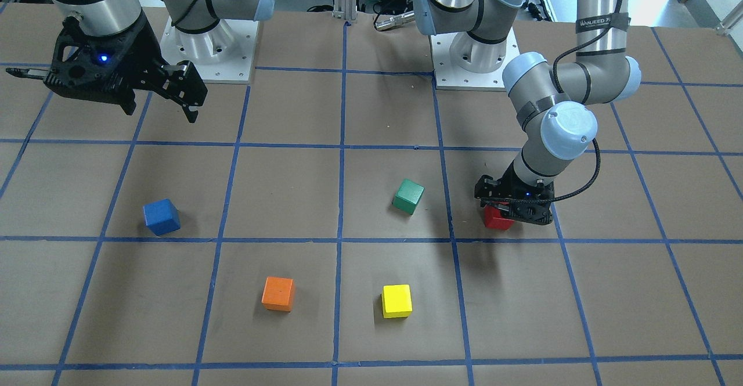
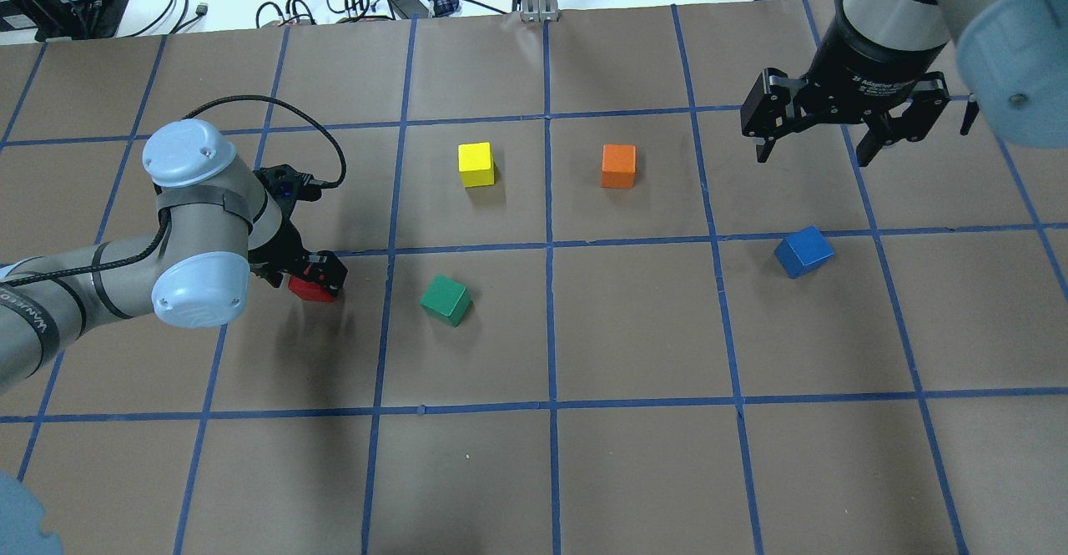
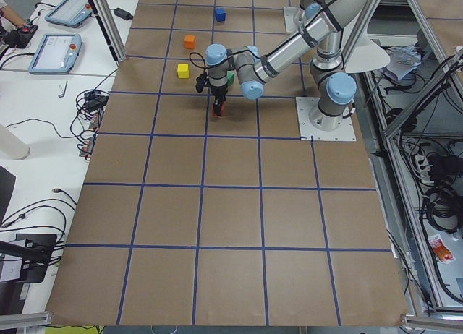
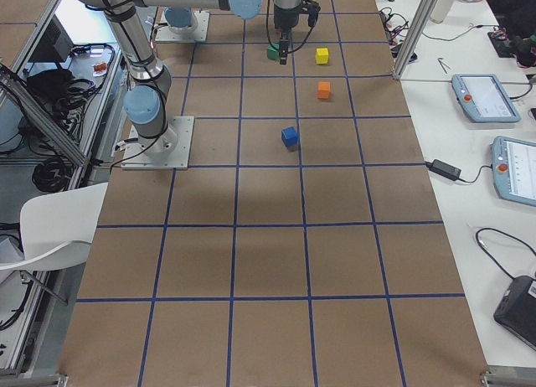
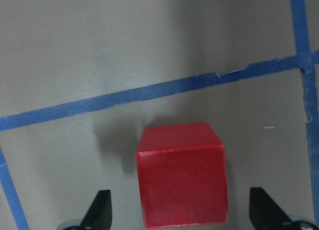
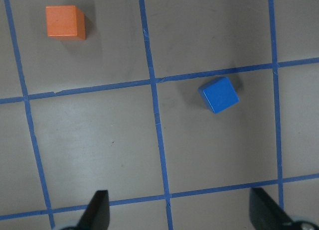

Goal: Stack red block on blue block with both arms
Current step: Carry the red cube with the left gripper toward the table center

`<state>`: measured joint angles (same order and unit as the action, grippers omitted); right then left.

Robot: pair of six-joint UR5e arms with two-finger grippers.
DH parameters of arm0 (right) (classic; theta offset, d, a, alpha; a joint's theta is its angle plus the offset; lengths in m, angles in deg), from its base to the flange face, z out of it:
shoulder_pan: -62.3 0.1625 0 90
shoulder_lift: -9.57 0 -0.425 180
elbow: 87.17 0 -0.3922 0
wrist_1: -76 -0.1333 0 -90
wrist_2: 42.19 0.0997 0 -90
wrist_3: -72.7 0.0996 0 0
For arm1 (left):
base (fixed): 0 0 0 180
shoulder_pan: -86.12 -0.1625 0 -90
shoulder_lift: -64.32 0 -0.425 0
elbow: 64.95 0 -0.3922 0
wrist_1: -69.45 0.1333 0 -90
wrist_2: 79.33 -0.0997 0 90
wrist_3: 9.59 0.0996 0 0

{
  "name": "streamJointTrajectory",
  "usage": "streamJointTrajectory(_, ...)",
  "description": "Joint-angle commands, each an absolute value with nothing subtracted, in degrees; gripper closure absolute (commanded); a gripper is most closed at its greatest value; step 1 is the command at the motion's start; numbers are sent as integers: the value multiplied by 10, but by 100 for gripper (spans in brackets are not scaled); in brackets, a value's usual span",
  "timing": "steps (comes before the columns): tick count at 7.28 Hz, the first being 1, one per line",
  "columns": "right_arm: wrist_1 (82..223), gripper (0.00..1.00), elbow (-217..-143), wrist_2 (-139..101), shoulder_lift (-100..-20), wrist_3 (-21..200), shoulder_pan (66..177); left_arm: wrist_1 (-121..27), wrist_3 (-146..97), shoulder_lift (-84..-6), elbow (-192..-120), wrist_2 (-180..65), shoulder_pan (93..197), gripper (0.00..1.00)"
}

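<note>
The red block sits on the brown table; it also shows in the overhead view and fills the left wrist view. My left gripper is low over it and open, with a finger on each side and a gap to the block on both sides. The blue block lies alone, also in the overhead view and the right wrist view. My right gripper is open and empty, held high, beyond the blue block.
A green cube lies just right of the red block. A yellow cube and an orange cube lie farther out, mid-table. Blue tape lines grid the table. Both arm bases stand at the near edge.
</note>
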<state>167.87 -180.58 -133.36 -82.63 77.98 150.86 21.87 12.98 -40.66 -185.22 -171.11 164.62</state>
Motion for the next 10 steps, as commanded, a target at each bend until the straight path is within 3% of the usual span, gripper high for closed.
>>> streamJointTrajectory(1, 1678, 0, -1806, -1332, -828, 782, 1509, 229, 126, -411, -1843, -1712, 1648, 100)
streamJointTrajectory(5, 1678, 0, -1806, -1338, -830, 787, 1510, 116, 53, -376, -1747, -1707, 1692, 100)
streamJointTrajectory(10, 1677, 0, -1806, -1337, -830, 788, 1510, 90, -284, -477, -1596, -1646, 1918, 100)
